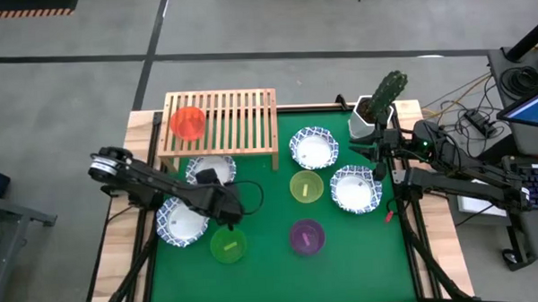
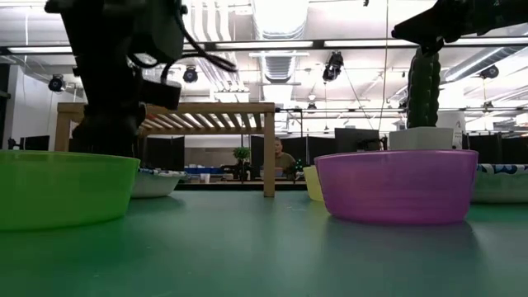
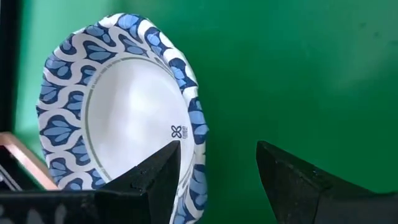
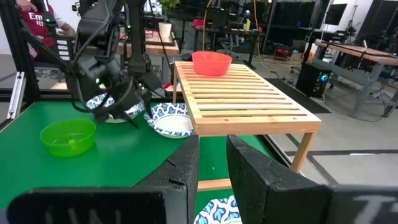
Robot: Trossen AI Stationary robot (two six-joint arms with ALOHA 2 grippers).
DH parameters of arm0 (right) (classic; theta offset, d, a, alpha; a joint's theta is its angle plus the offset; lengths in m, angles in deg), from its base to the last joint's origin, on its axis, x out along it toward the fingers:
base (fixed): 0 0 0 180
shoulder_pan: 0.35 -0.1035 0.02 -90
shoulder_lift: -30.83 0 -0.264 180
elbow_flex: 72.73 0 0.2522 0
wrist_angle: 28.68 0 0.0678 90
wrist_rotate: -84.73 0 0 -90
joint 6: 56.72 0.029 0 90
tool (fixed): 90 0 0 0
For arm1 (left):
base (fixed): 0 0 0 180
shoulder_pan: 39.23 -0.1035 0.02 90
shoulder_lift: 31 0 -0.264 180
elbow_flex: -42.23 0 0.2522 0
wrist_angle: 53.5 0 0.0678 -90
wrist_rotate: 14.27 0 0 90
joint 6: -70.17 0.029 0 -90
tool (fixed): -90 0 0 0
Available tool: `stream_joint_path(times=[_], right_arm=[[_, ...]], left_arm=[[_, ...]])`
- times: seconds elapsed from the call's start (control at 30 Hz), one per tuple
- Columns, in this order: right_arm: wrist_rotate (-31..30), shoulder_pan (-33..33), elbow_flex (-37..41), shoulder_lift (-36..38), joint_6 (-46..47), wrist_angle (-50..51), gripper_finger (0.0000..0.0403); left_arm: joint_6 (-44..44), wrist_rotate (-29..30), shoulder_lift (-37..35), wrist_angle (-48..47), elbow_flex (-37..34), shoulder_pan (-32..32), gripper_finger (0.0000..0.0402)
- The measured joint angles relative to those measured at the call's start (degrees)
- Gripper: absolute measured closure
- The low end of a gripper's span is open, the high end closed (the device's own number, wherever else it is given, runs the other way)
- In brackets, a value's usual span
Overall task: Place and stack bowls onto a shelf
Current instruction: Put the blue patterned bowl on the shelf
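Observation:
The light-wood shelf (image 1: 232,125) stands at the far left with a red bowl (image 1: 187,122) on its slats. My left gripper (image 1: 224,206) is open and points steeply down over the front rim of a white bowl with a blue-patterned rim (image 1: 182,221). One finger is over the bowl's inside and the other over the mat; no touch shows. A second white bowl (image 1: 211,169) sits at the mat's left edge, and two more (image 1: 314,148) (image 1: 356,188) sit at the right. My right gripper (image 4: 213,162) hovers level at the right, narrowly open and empty.
A lime green bowl (image 1: 227,244), a purple bowl (image 1: 306,237) and a yellow-green bowl (image 1: 306,187) stand on the green mat (image 1: 273,276). A cactus in a white pot (image 1: 375,107) stands at the far right. A person sits in the room beyond (image 2: 285,157).

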State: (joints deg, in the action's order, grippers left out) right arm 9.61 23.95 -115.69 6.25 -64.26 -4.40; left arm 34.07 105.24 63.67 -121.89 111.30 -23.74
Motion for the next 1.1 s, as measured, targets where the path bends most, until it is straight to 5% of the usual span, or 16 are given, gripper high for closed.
stream_joint_path(times=[0.3, 0.67, 1.1], right_arm=[[0.0, 0.0, 0.0, 0.0, 0.0, 0.0, 0.0332], [0.0, 0.0, 0.0, 0.0, 0.0, 0.0, 0.0332], [0.0, 0.0, 0.0, 0.0, 0.0, 0.0, 0.0332]], left_arm=[[-0.9, 2.2, 1.2, 0.2, -1.6, -0.9, 0.0241], [-1.1, 0.0, 1.2, 1.6, -1.2, -0.8, 0.0393], [4.1, -2.4, 1.2, -1.1, 9.3, 1.9, 0.0401]])
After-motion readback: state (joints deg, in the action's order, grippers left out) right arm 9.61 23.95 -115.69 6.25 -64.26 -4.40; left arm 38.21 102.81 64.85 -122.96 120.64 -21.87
